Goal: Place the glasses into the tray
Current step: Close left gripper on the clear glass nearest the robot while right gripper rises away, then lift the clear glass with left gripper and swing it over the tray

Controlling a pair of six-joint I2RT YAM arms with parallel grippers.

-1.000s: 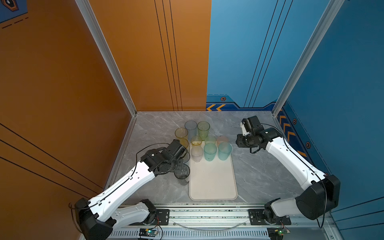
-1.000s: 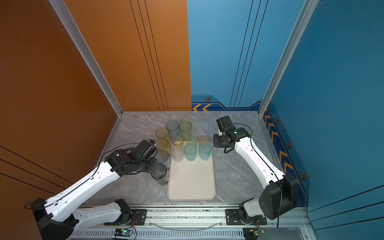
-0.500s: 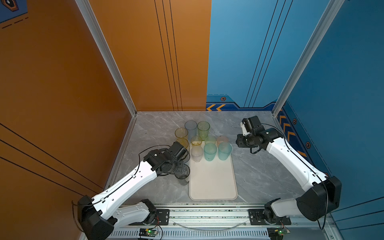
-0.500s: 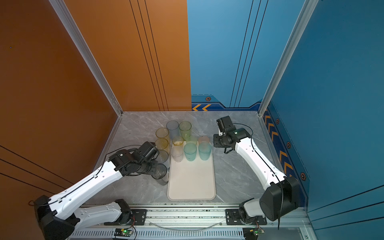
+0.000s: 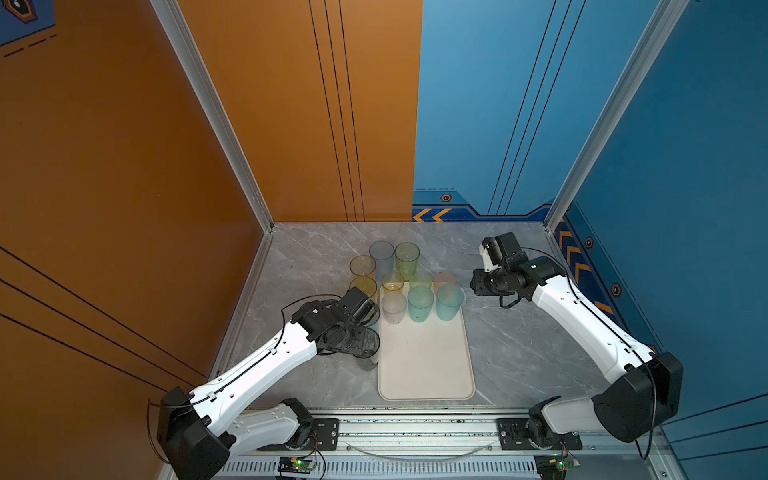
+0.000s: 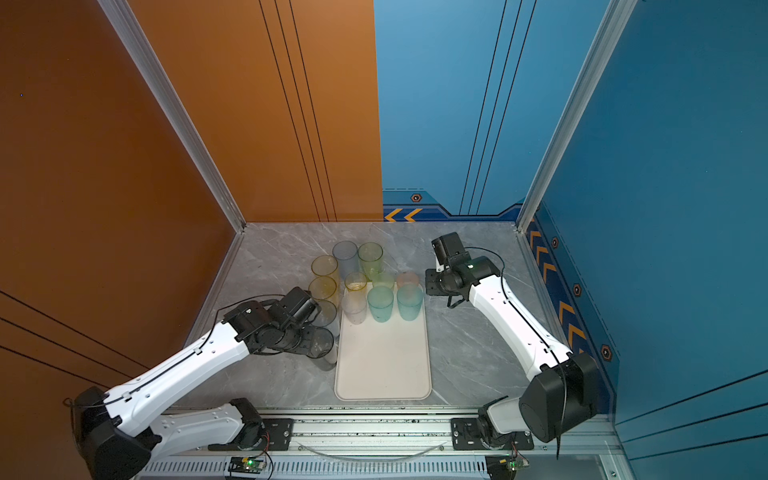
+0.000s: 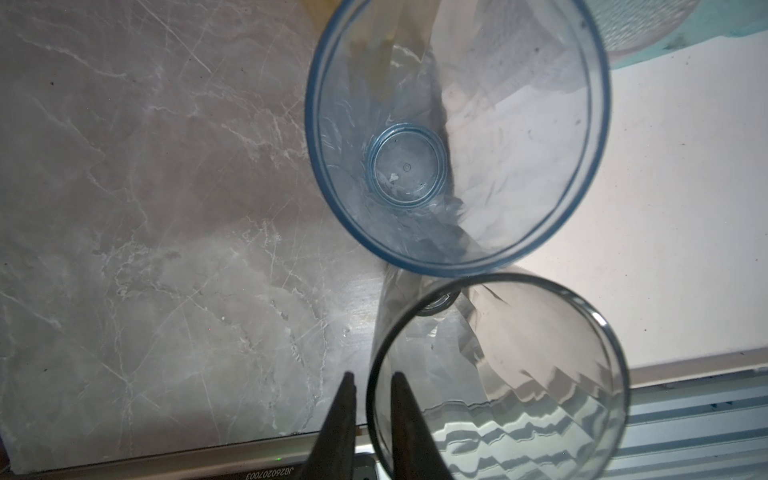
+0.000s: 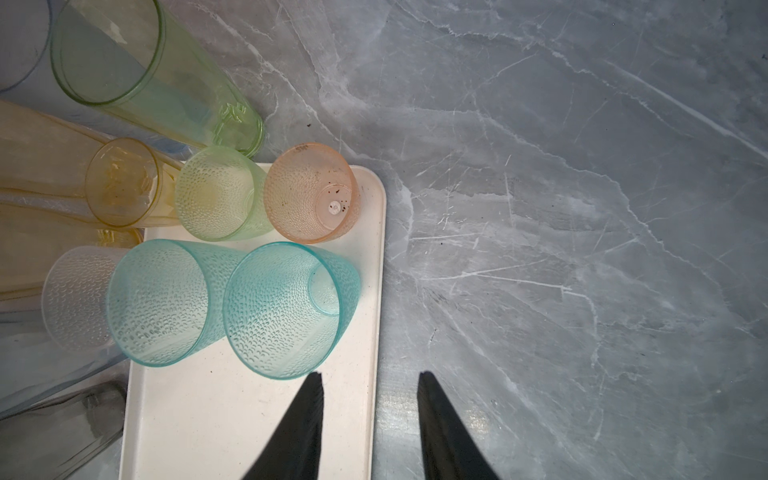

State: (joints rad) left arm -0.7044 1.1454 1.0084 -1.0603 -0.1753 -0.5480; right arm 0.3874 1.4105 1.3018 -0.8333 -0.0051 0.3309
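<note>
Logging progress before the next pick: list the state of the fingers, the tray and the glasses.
Left gripper: fingers slightly open astride the grey glass's rim.
Grey glass: upright beside the tray, not yet gripped.
Blue glass: upright on the table, free.
Right gripper: fingers open, empty.
Tray: near half bare.
Frosted glasses: five upright at the tray's far end.
Tall glasses: upright on the table beyond the tray.

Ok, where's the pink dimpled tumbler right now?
In both top views the pink dimpled tumbler stands in the far right corner of the tray, right of the green dimpled tumbler and just behind a teal tumbler.
</note>
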